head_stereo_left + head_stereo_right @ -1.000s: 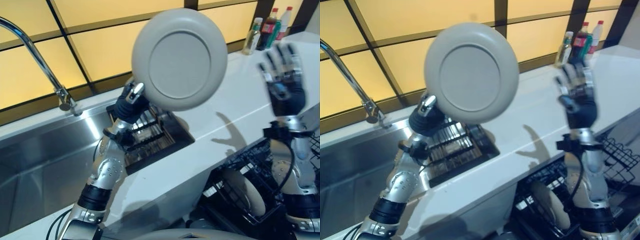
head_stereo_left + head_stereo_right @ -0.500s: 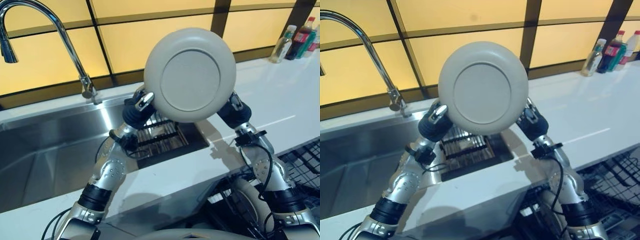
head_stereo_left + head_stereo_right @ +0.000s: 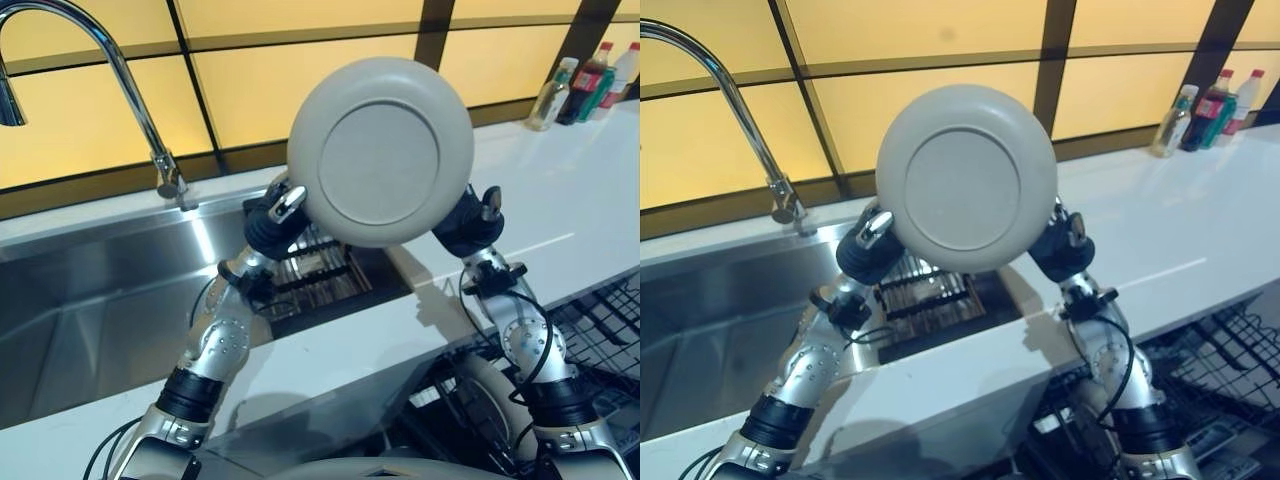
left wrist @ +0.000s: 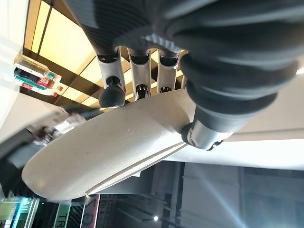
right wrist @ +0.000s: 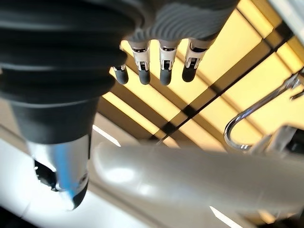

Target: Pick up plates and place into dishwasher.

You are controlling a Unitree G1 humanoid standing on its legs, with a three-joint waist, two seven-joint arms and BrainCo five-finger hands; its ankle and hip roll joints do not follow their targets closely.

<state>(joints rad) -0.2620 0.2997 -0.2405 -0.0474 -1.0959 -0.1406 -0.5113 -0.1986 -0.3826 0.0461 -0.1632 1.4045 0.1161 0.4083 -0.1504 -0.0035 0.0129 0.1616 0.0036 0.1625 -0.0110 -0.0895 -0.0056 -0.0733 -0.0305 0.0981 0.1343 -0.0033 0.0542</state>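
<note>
Your left hand [image 3: 278, 208] pinches the round grey plate [image 3: 380, 150] upright above the white bench [image 3: 560, 200]; right hand [image 3: 470, 222] is open beside it, fingers [image 5: 164, 71] relaxed, ready for handover.

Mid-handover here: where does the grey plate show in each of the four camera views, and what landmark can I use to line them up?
Left eye view: the grey plate is upper centre, underside facing the camera, above the sink.
Right eye view: upper centre, between both wrists.
Left wrist view: its rim runs across the middle, pinched by the left hand.
Right wrist view: its rim lies below the right hand, whose fingers are off it.
Shared landmark: the yellow panelled wall.
</note>
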